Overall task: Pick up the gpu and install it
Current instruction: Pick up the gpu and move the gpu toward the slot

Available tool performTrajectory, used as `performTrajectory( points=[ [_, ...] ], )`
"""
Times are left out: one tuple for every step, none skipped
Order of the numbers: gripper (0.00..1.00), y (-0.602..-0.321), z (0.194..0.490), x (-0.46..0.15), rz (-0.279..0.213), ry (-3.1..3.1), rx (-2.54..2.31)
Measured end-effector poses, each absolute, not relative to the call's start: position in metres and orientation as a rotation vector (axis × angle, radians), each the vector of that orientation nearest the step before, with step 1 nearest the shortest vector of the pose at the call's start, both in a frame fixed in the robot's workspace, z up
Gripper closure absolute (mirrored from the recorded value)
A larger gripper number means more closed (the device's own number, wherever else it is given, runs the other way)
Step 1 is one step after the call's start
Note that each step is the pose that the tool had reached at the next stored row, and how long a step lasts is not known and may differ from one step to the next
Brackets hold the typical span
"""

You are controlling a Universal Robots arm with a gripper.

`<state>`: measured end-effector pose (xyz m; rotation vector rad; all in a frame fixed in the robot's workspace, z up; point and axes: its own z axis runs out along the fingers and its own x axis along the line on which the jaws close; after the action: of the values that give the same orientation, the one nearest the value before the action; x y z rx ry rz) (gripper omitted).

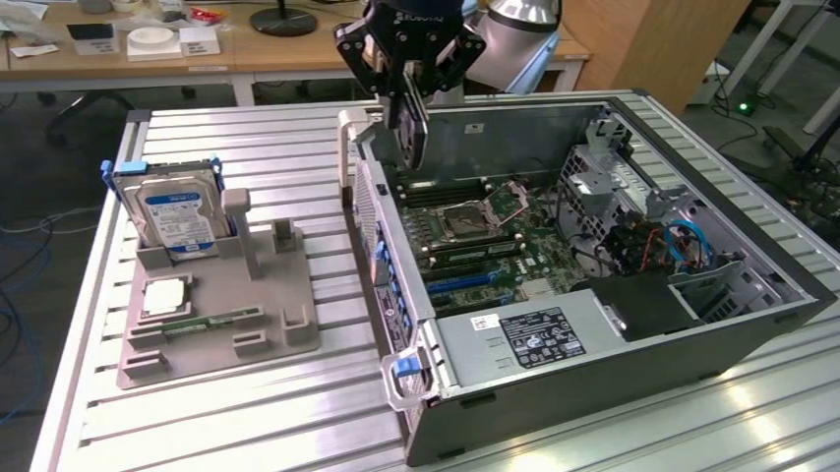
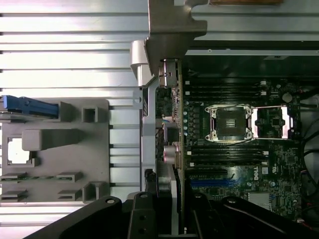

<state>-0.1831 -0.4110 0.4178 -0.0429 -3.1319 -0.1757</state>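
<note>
The gripper (image 1: 409, 84) is seen closed on the gpu (image 1: 412, 133), the thin card being pinched by its upper edge between the two fingers and hung upright with its long edge running level. The card is held over the open computer case (image 1: 735, 187), at the side of the case nearest the exterior view's left, just inside the case wall; its lower edge is not seated in any slot, and whether it touches anything below cannot be told. In the wrist view the gripper (image 2: 175, 199) is seen from behind, and the gpu (image 2: 172, 149) is seen edge-on, with its metal bracket lined up along the case wall. Beside the card, the motherboard (image 1: 525, 241) is laid flat in the case, with the CPU socket (image 1: 479, 211) standing open near its middle. A power supply (image 1: 525, 339) with a dark label is mounted at the near end of the case. Well apart from the case, toward the exterior view's left, a grey holder (image 1: 250, 295) is placed on the slatted table (image 1: 263, 413); a hard drive (image 1: 177, 216) is stood upright in it, and a memory stick (image 1: 210, 323) is laid in a low slot.
</note>
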Motion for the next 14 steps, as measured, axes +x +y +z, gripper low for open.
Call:
performTrajectory(
  points=[
    [0.72, -0.4109, 0.4178, -0.1830, -0.176, -3.132, -0.043],
    [0.72, -0.4109, 0.4178, -0.1829, -0.176, -3.132, -0.043],
    [0.72, -0.4109, 0.4178, -0.1828, -0.176, -3.132, -0.043],
    [0.72, -0.4109, 0.4178, -0.1826, -0.176, -3.133, -0.043],
    [0.72, -0.4109, 0.4177, -0.1823, -0.176, -3.133, -0.043],
    [0.72, -0.4109, 0.4177, -0.1819, -0.176, -3.133, -0.043],
    [0.72, -0.4109, 0.4177, -0.1815, -0.176, -3.133, -0.043],
    [0.72, -0.4109, 0.4178, -0.1811, -0.176, -3.133, -0.043],
    [0.72, -0.4109, 0.4178, -0.1807, -0.176, -3.133, -0.043],
    [0.72, -0.4109, 0.4177, -0.1803, -0.176, -3.133, -0.043],
    [0.72, -0.4108, 0.4178, -0.1802, -0.176, -3.133, -0.043],
    [0.72, -0.4107, 0.4178, -0.1801, -0.176, -3.133, -0.043],
    [0.72, -0.4106, 0.4177, -0.1799, -0.176, -3.133, -0.043],
    [0.72, -0.4106, 0.4178, -0.1796, -0.176, -3.133, -0.043]
  ],
)
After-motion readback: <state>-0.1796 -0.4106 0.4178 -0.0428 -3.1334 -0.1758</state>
